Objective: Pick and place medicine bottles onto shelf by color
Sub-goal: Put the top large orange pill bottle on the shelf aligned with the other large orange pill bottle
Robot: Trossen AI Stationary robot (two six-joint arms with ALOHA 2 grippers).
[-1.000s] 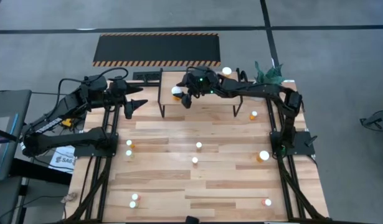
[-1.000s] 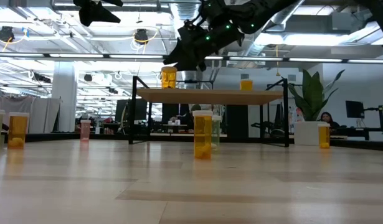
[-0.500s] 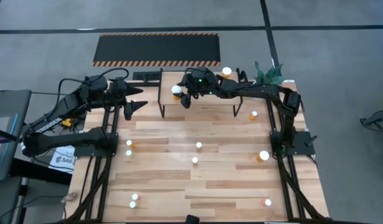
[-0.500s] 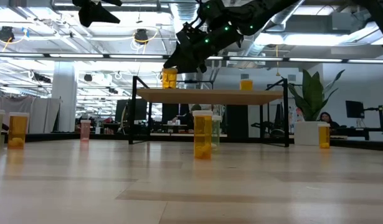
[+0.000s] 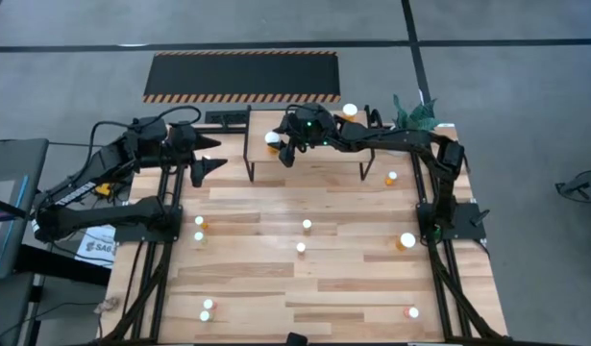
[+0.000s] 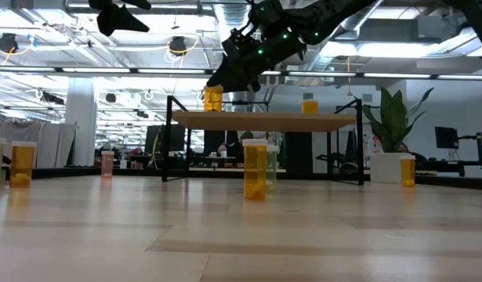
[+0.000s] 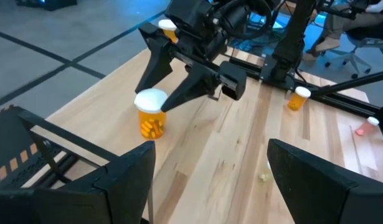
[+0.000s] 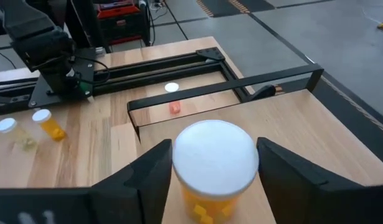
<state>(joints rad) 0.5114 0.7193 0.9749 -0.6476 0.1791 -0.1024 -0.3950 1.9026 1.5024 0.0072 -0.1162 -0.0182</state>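
Right gripper (image 6: 225, 81) slightly lower, jaws astride orange bottle (image 8: 214, 168).

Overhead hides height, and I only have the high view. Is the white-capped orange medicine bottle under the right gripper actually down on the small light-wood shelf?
Observer: Yes. In the low view, the white-capped orange medicine bottle stands upright with its base on the board of the light-wood shelf. The right gripper is at its cap.
Operator: And how high is the left gripper sitting?
Observer: In the low view, the left gripper hangs well above shelf-top level, off to the shelf's side.
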